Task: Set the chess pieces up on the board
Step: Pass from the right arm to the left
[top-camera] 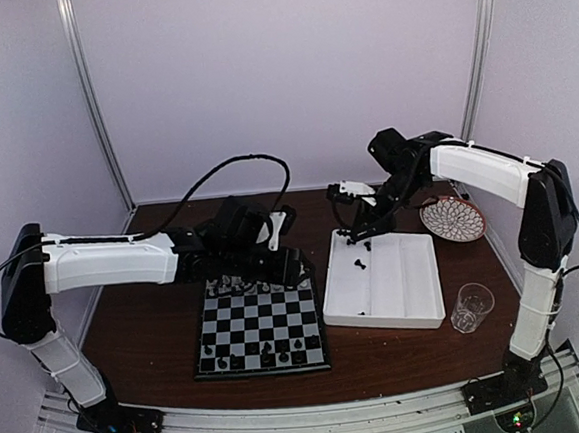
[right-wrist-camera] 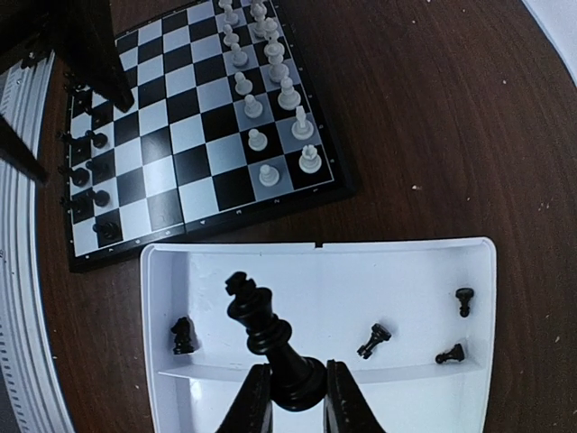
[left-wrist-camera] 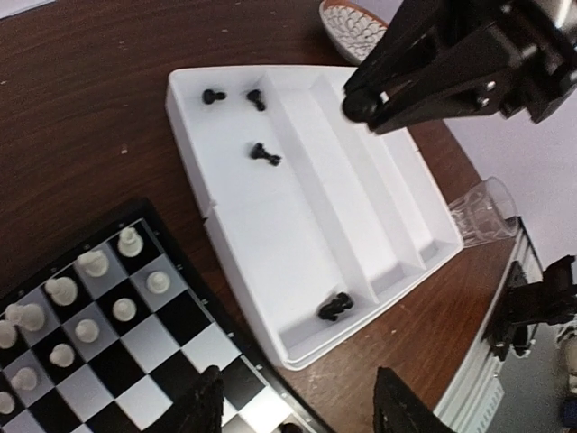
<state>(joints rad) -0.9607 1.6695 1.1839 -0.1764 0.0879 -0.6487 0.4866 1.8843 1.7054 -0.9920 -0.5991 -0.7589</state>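
A lab booth: white walls (top-camera: 288, 66), aluminium rail (top-camera: 316, 427), 2 bolted arms (top-camera: 103, 263).

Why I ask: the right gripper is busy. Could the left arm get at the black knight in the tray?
Probably yes. The left gripper stands open beside the tray, the knight lies close by in the nearest compartment, and nothing covers it.

A white divided tray (top-camera: 405, 280) sits on the brown tabletop (top-camera: 138, 329). A patterned plate (top-camera: 452, 219) lies behind its right corner, and a clear glass (top-camera: 471, 305) stands just beside it.
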